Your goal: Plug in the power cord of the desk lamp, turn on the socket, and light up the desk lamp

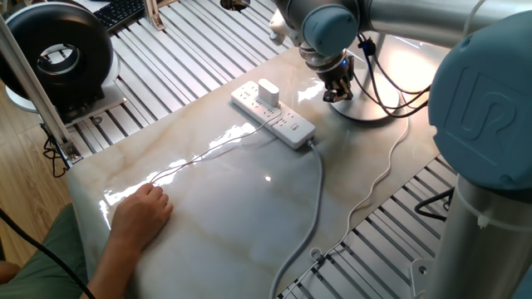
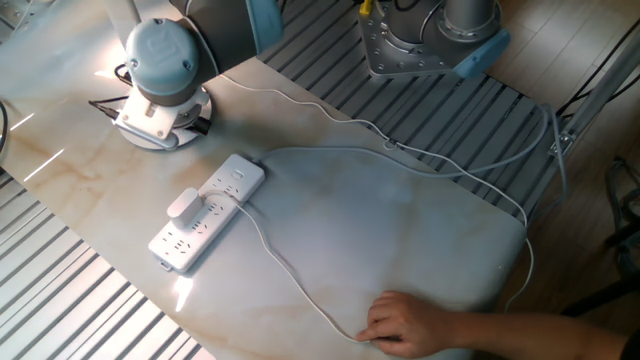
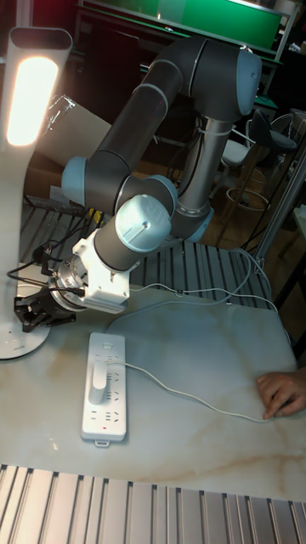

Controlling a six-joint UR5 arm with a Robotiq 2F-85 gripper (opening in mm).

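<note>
The lamp glows. The gripper, grip unclear, hovers over its base at 10 o'clock from the socket, plug in.

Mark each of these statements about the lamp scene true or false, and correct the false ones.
1. The lamp head is glowing. True: the desk lamp shines brightly in the tall fixed view.
2. The plug adapter lies loose on the table beside the socket. False: the power cord ends in an adapter seated in the socket.
3. The gripper is over the lamp's round base. True.
4. A person's hand rests on the table near the thin cord. True.
5. The black round fan stands on the marble table next to the socket. False: the fan sits off the marble, on the slatted surface.
</note>
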